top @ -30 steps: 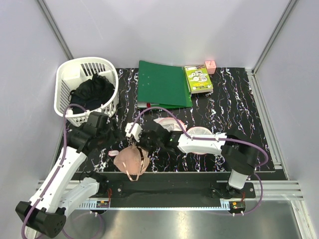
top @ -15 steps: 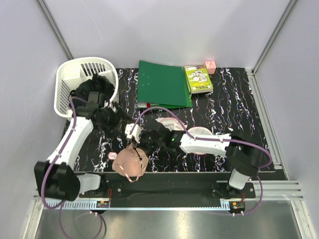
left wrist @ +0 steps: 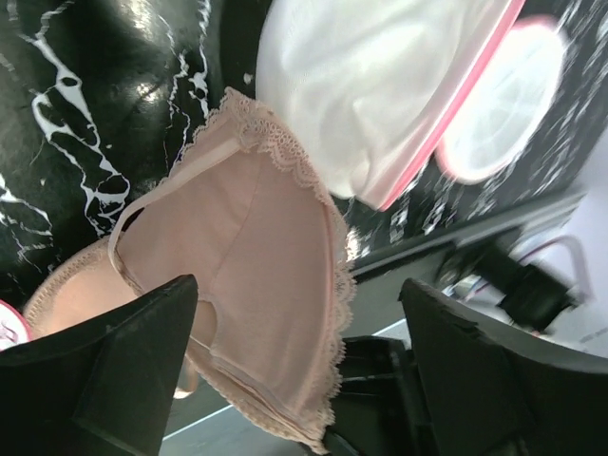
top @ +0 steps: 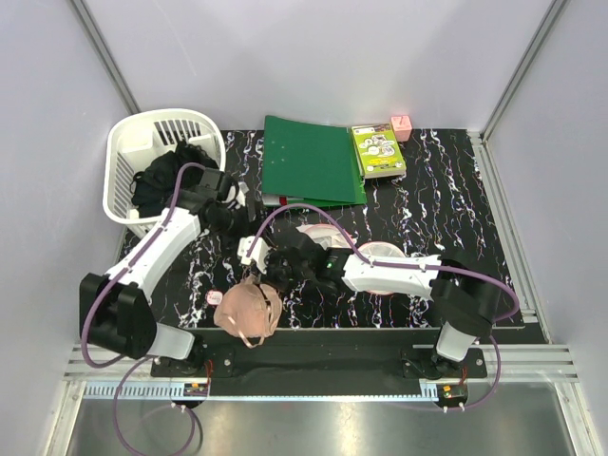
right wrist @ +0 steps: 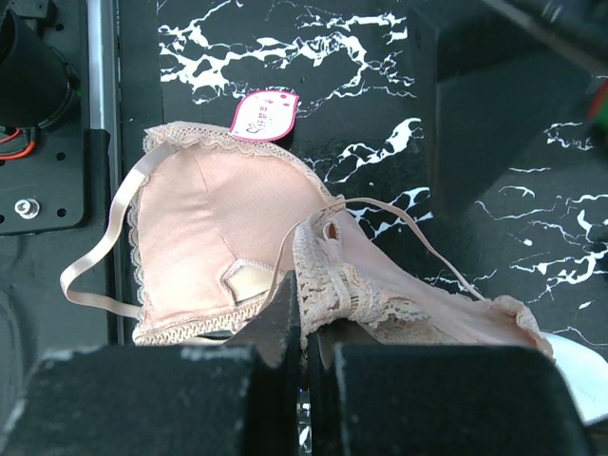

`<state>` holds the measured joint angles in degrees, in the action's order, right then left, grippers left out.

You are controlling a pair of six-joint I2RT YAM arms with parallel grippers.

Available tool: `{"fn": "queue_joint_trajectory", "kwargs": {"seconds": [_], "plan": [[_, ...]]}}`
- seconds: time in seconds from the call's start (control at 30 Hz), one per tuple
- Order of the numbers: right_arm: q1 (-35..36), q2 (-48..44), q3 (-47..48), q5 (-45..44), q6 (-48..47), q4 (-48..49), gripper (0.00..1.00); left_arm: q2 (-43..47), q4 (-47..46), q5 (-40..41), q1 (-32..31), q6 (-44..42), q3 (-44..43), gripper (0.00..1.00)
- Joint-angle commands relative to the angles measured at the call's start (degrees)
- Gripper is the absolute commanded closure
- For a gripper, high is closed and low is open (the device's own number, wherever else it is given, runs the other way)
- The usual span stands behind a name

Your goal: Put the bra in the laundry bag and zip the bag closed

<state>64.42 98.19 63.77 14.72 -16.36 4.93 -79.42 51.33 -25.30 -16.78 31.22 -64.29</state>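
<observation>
The peach bra lies bunched at the table's front edge, one strap hanging over it. My right gripper reaches left across the table and is shut on the bra's lace edge. A pink tag lies beside the cup. The laundry bag, white mesh with pink trim, lies partly under the right arm. In the left wrist view the bag shows just above the bra. My left gripper hovers open behind the bra, touching nothing; its fingers frame the bra from a distance.
A white slotted basket holding black clothing stands at the back left. A green binder, a green box and a small pink item lie along the back. The metal rail runs below the table's front edge.
My left gripper moved a little toward the back and right toward the middle, and its jaws opened slightly wider. The right gripper stayed shut on the bra, barely moving.
</observation>
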Motion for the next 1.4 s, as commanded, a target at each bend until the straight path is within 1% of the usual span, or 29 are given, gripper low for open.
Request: {"fn": "queue_joint_trajectory", "kwargs": {"seconds": [0.0, 0.1, 0.17, 0.2, 0.27, 0.3, 0.4, 0.43, 0.5, 0.53, 0.6, 0.63, 0.67, 0.73, 0.77, 0.8, 0.87, 0.9, 0.93, 1.0, 1.03, 1.07, 1.1, 1.13, 1.17, 1.2, 1.3, 1.33, 1.37], "plan": [[0.0, -2.39, 2.33, 1.28, -0.95, 0.87, 1.0, -1.26, 0.09, -3.87, -1.06, -9.24, -2.59, 0.14], [0.0, -2.48, 2.41, 0.84, -0.87, 0.87, 1.0, -3.19, 0.44, -6.16, -1.68, -11.79, -2.15, 0.26], [-0.09, -2.57, 2.59, 0.66, -0.95, 0.87, 1.0, -3.81, 0.35, -6.87, -2.03, -12.24, -1.54, 0.31], [-0.09, -2.65, 2.59, 0.66, -0.95, 0.87, 1.0, -4.51, 0.35, -7.04, -2.03, -12.59, -1.36, 0.41], [0.0, -2.66, 2.76, 0.66, -0.95, 0.87, 1.0, -5.3, 0.78, -5.03, -2.03, -12.85, -1.45, 0.51], [0.0, -2.74, 2.77, 0.66, -0.95, 0.7, 1.0, -5.57, 0.79, -5.02, -2.03, -12.77, -1.54, 0.61], [-0.09, -3.01, 2.59, 0.13, -0.87, 0.52, 1.0, -5.84, 0.44, -3.01, -1.77, -11.01, -2.15, 0.78], [0.0, -3.18, 2.24, -0.56, -0.87, 0.43, 1.0, -5.49, 0.44, -2.31, -1.51, -10.14, -2.41, 0.93], [-0.09, -3.62, 1.8, -1.53, -0.78, 0.34, 1.0, -4.87, 0.09, -1.6, -0.63, -9.17, -2.59, 0.96], [-0.09, -3.8, 1.28, -2.06, -0.78, 0.34, 1.0, -4.43, -0.18, -1.68, -0.19, -8.29, -2.68, 1.0], [0.0, -4.23, 0.92, -2.59, -0.69, 0.08, 0.88, -2.86, -0.62, -0.55, 0.95, -6.8, -2.85, 1.0], [0.0, -4.32, 0.83, -4.68, -0.08, -0.09, 0.84, -2.07, -0.88, 1.11, 1.48, -4.44, -2.77, 1.0], [0.0, -4.41, 1.01, -5.75, 1.32, -0.44, 0.71, 0.2, -2.1, 1.91, 2.0, -2.85, -2.42, 1.0], [-0.09, -4.5, 1.88, -8.03, 3.77, -3.07, 0.53, 3.2, -5.86, 4.28, 3.67, 2.66, -0.41, 1.0], [0.0, -5.02, 2.15, -8.74, 4.75, -4.04, 0.46, 6.17, -7.63, 5.25, 4.03, 4.79, 0.47, 1.0], [-0.17, -5.55, 2.15, -9.61, 5.98, -4.57, 0.36, 7.77, -9.39, 6.91, 4.21, 6.81, 1.53, 1.0], [-0.35, -7.56, 1.89, -10.67, 9.75, -6.95, 0.25, 10.15, -16.33, 7.11, 4.29, 13.93, 5.57, 1.0], [-0.53, -8.19, 1.97, -11.2, 11.25, -8.6, 0.16, 12.33, -18.61, 7.72, 4.29, 16.65, 7.32, 1.0], [-1.4, -8.8, 2.67, -11.12, 14.31, -9.58, 0.14, 13.31, -20.81, 8.24, 4.21, 22.51, 8.99, 1.0], [-2.45, -10.47, 3.64, -11.81, 17.66, -13.61, 0.09, 17.34, -26.79, 10.26, 3.86, 28.95, 14.96, 1.0], [-2.81, -10.91, 4.78, -12.08, 20.11, -15.11, 0.08, 18.85, -28.81, 11.58, 3.42, 34.38, 16.64, 1.0], [-3.68, -11.7, 5.31, -12.43, 21.1, -17.73, 0.06, 20.34, -28.22, 13.59, 2.28, 36.95, 19.44, 1.0], [-3.95, -11.97, 5.84, -13.65, 21.8, -19.15, 0.04, 24.27, -28.04, 18.31, 1.4, 39.5, 20.77, 1.0], [-4.22, -12.06, 7.06, -14.19, 23.03, -20.56, 0.0, 26.31, -27.95, 21.14, 0.61, 44.14, 22.27, 1.0], [-4.91, -12.32, 7.51, -14.37, 23.56, -22.4, 0.0, 28.33, -28.04, 24.04, -0.96, 46.71, 24.98, 1.0], [-5.36, -12.32, 7.77, -14.02, 24.09, -22.94, 0.0, 30.53, -28.39, 29.46, -1.5, 51.35, 26.4, 1.0], [-7.02, -12.06, 8.56, -12.18, 27.6, -24.35, 0.0, 36.07, -26.3, 34.16, -3.17, 57.96, 29.56, 1.0], [-7.2, -11.8, 9.09, -11.74, 28.65, -24.53, 0.0, 39.13, -24.02, 35.48, -4.48, 62.77, 30.27, 1.0], [-7.38, -11.36, 9.53, -11.47, 28.84, -25.31, 0.0, 40.56, -21.91, 37.06, -7.71, 65.26, 30.97, 1.0]]}}
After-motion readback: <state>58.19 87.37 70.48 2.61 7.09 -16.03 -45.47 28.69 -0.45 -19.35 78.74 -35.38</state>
